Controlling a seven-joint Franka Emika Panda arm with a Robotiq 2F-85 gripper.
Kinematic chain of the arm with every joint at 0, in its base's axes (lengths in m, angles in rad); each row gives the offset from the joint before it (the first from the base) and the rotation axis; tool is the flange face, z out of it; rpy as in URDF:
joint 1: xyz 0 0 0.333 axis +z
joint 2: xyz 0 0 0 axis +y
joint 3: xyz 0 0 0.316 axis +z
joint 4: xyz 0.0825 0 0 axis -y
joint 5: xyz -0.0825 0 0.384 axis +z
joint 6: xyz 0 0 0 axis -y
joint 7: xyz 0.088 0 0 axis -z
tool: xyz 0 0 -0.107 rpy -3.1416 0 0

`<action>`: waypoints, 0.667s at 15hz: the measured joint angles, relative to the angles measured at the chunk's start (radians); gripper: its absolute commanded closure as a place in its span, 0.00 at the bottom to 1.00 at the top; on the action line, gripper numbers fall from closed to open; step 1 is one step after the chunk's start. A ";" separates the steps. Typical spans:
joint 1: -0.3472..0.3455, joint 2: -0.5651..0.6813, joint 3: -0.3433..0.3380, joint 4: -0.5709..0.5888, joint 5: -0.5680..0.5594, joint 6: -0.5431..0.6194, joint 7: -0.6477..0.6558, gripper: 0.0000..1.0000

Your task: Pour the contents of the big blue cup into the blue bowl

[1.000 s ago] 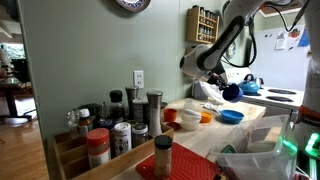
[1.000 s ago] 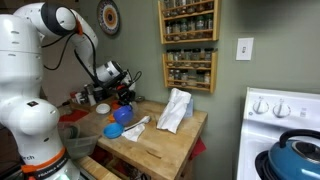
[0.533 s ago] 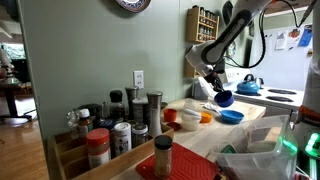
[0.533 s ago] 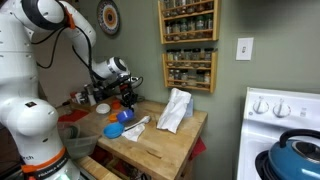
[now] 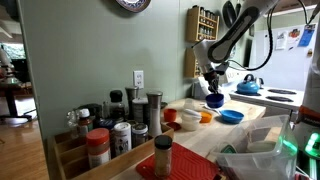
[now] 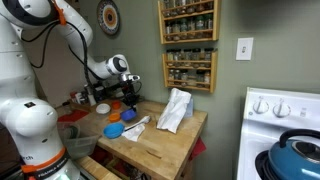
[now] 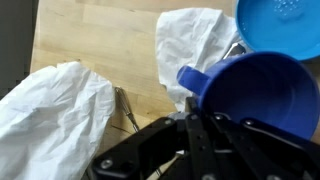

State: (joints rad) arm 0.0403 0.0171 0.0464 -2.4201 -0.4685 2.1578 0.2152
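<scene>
My gripper (image 5: 211,88) (image 6: 124,95) (image 7: 200,125) is shut on the big blue cup (image 5: 214,101) (image 6: 127,111) (image 7: 255,95). It holds the cup low over the wooden counter. In the wrist view the cup's open mouth faces the camera, and I cannot see any contents in it. The blue bowl (image 5: 231,116) (image 6: 113,130) (image 7: 280,22) sits on the counter just beside the cup. The cup is apart from the bowl and not over it.
Crumpled white cloths (image 7: 60,110) (image 6: 175,108) lie on the wooden counter (image 7: 100,35), with a thin metal utensil (image 7: 128,105) between them. Orange vessels (image 5: 188,120) stand near the bowl. Spice jars (image 5: 120,125) crowd the foreground. A light blue kettle (image 5: 249,86) sits on the stove.
The arm has swung the cup away from above the blue bowl and lowered it toward the counter. The bowl and cloths have not moved.
</scene>
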 measured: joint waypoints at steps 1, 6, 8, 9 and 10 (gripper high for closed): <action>-0.002 -0.003 -0.003 -0.009 0.006 0.020 0.000 0.99; -0.015 -0.003 -0.019 -0.042 0.055 0.097 0.020 0.99; -0.019 -0.002 -0.027 -0.054 0.077 0.127 0.025 0.99; -0.023 -0.002 -0.030 -0.058 0.088 0.140 0.027 0.99; -0.027 -0.002 -0.033 -0.062 0.100 0.153 0.030 0.99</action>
State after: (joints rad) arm 0.0135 0.0151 0.0133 -2.4824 -0.3680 2.3111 0.2451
